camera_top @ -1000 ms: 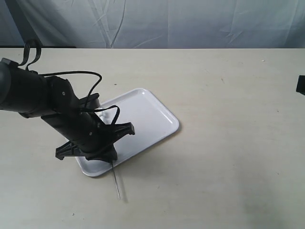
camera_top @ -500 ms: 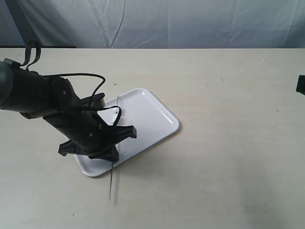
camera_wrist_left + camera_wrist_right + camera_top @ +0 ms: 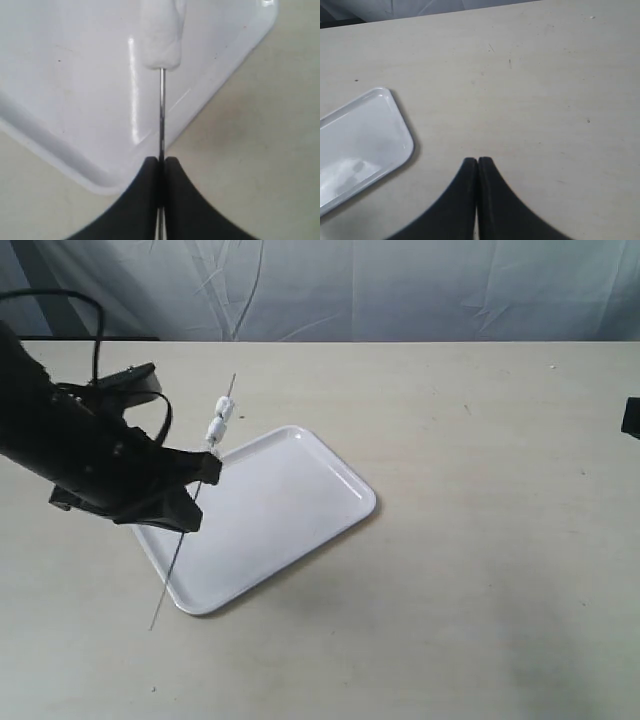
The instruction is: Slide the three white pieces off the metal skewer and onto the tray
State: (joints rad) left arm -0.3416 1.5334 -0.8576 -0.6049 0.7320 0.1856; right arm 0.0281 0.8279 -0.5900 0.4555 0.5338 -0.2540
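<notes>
My left gripper [image 3: 198,490] is shut on the metal skewer [image 3: 190,510], held tilted above the tray's left side. The white pieces [image 3: 218,422] sit stacked near the skewer's upper end, over the tray's far left part. The white tray [image 3: 290,510] lies flat on the table. In the left wrist view the skewer [image 3: 162,115] runs out from between the closed jaws of the gripper [image 3: 162,161] to a white piece [image 3: 161,40] over the tray [image 3: 65,90]. My right gripper [image 3: 478,161] is shut and empty over bare table; only a dark bit of its arm [image 3: 631,417] shows at the exterior view's right edge.
A wrinkled grey cloth backdrop [image 3: 350,290] hangs behind the beige table [image 3: 480,540]. Black cables [image 3: 90,315] loop off the left arm. The right wrist view shows one tray end [image 3: 365,140] to the side of the gripper.
The left arm has lifted and swung left with the skewer, uncovering the tray. The skewer now tilts with its far end raised, and the white pieces have come into sight.
</notes>
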